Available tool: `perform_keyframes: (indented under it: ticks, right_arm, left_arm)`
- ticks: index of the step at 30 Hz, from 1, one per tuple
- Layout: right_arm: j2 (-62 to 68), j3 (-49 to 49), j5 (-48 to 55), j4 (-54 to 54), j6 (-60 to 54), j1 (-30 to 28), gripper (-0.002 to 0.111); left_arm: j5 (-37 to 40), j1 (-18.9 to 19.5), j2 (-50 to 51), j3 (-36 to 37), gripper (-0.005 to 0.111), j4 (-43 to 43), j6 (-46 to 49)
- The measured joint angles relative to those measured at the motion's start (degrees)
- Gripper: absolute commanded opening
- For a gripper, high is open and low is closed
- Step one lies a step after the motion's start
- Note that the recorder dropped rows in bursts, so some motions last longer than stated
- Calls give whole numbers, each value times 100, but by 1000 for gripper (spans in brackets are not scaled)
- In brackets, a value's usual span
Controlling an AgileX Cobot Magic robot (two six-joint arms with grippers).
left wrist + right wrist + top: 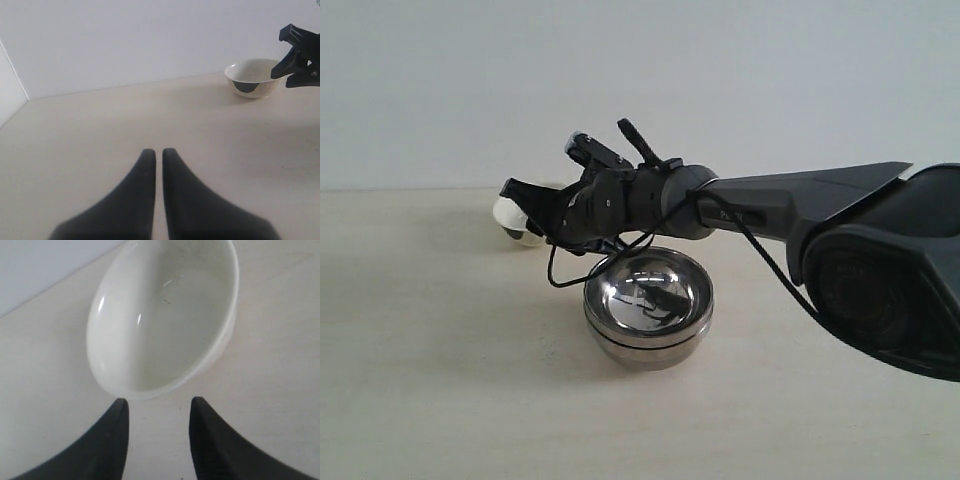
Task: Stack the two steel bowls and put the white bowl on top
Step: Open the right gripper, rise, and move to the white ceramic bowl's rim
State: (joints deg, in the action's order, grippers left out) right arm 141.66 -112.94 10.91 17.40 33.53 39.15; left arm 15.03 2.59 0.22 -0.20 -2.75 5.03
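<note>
Grabbing the white bowl (160,325) looks like the job right now. The right claw (157,412) has its two fingers apart and holds nothing. The near rim of the bowl sits just past the tips, not yet between them. To do this well, I think the claw should put one finger inside the rim and one outside, then squeeze softly. The bowl is smooth and shiny, so it could slip or tip. It should go straight up before it is carried.

The white bowl stands close to the far edge of the bench (420,400), toward the left. The steel bowls (648,305) sit near the middle of the bench, open side up. One looks to be already inside the other. That is where the white bowl should go.

A black cable (551,268) hangs from the right wrist, close to the rim of the steel bowls, and it might snag there. The left claw (158,156) has its fingers together and holds nothing. It is high over bare bench, well apart from the white bowl, so it is not in the way.
</note>
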Motion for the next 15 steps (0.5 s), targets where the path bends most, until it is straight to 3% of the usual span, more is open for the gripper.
perform_keyframes:
  ticks: [15]
  right_arm:
    - [0,0,279,0,193,-24,35]
  left_arm:
    - [0,0,0,0,4,0,0]
